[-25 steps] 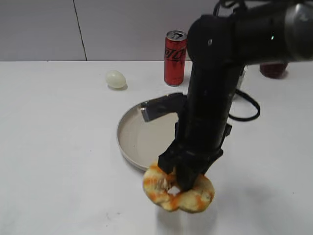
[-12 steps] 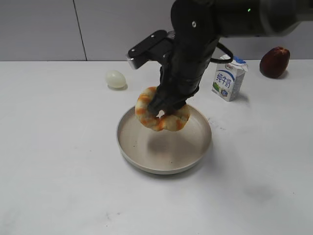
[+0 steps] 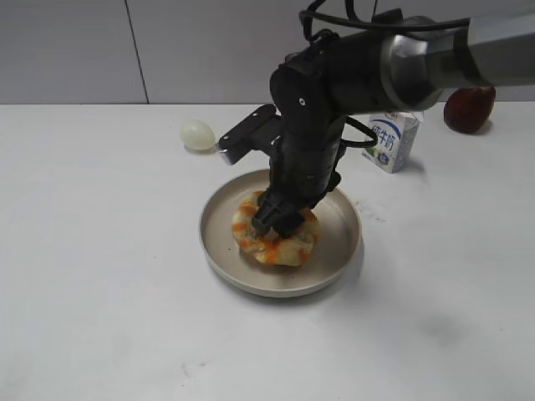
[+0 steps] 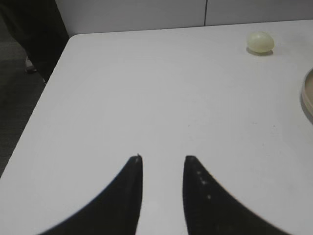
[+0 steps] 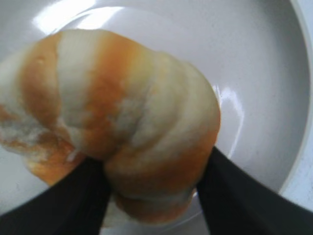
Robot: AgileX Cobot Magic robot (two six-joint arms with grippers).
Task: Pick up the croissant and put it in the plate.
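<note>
Croissant (image 3: 276, 238) position: you find it inside the plate (image 3: 343, 246), lying on the plate floor left of centre, with the right hand (image 3: 280, 219) lowered onto it from above. In the right wrist view you see the two dark fingers (image 5: 234, 196) on either side of the croissant (image 5: 117, 122), and this hand is opening to let go of the pastry; its cream and orange bands fill most of that view, with the glossy plate (image 5: 264, 63) floor and raised rim behind it. The plate sits on the white surface (image 3: 100, 276) near the middle. Beyond it, you see a pale egg (image 3: 198, 134) to the rear left, a small milk carton (image 3: 391, 140) to the rear right, and a dark red fruit (image 3: 466, 109) at the far right, partly hidden by the arm. Left hand (image 4: 162, 159): its fingers are spread with a clear gap and hold nothing, above bare surface; the egg (image 4: 260, 42) appears at the upper right of that view.
</note>
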